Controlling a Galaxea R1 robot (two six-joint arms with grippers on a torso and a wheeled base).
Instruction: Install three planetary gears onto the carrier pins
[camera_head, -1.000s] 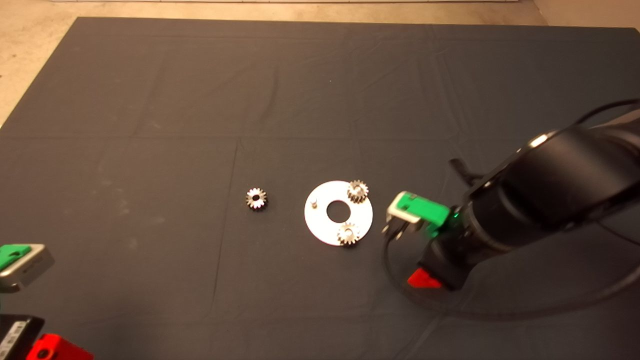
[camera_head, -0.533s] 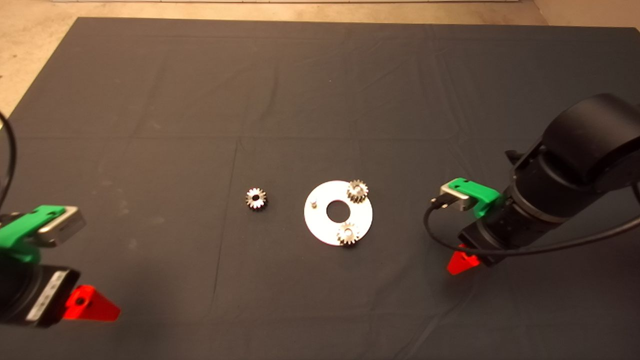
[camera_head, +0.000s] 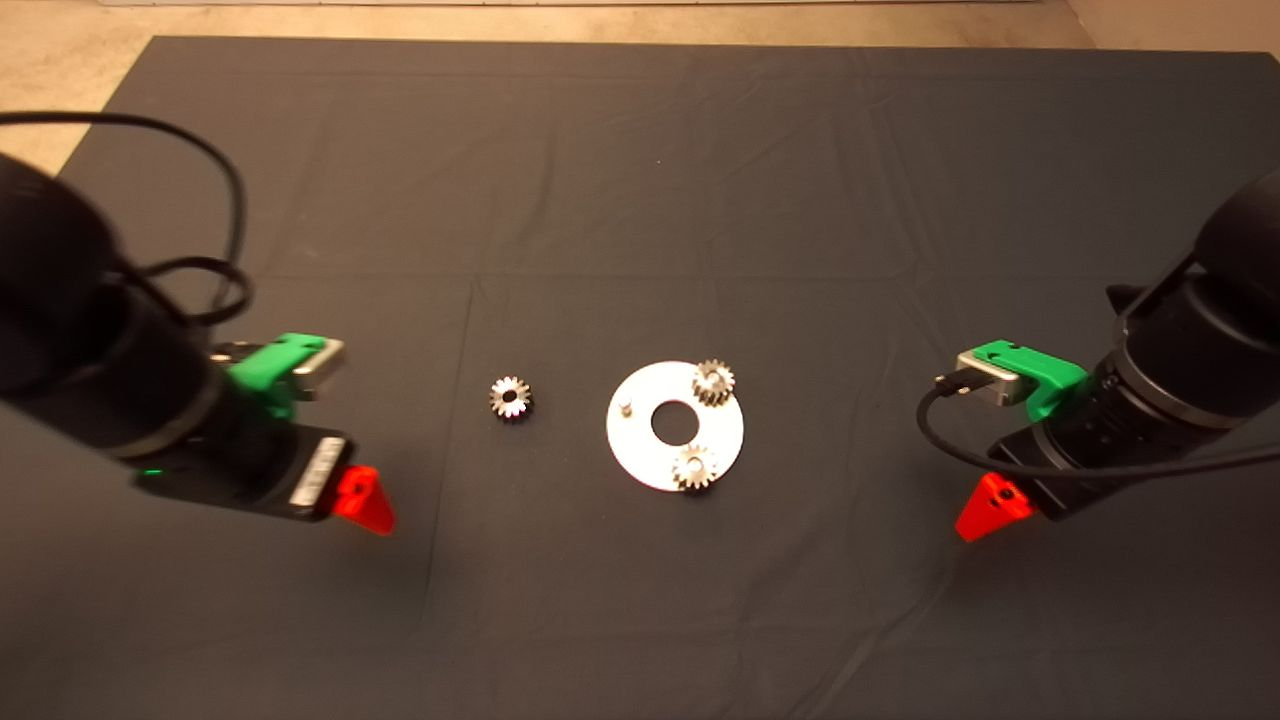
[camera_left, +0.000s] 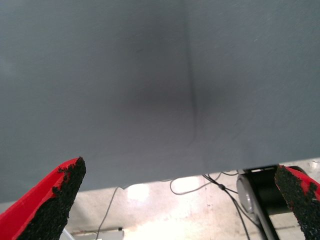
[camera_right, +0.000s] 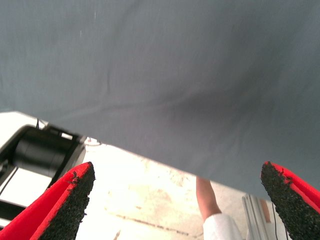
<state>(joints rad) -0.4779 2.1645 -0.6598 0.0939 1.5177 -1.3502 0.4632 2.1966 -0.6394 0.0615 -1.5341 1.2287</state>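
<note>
A white round disc (camera_head: 640, 455) with a centre hole lies mid-mat. Two planetary gears sit on its carrier pins, one at the far right (camera_head: 714, 383), one at the near edge (camera_head: 694, 468). One bare pin (camera_head: 625, 407) stands at the disc's left. A third gear (camera_head: 511, 397) lies loose on the mat left of the disc. My left gripper (camera_head: 362, 500) is over the mat left of the loose gear; its fingers (camera_left: 47, 207) are spread wide and empty. My right gripper (camera_head: 990, 508) is right of the disc, its fingers (camera_right: 55, 207) wide apart and empty.
The dark mat (camera_head: 640, 180) covers the table, with bare floor beyond its far edge. Both wrist views look past the mat's near edge: cables and a robot base (camera_left: 260, 192) in the left one, a person's leg (camera_right: 212, 212) in the right one.
My left arm has come in from the lower left towards the loose gear. My right arm has drawn back to the right, away from the disc. The gears have not moved.
</note>
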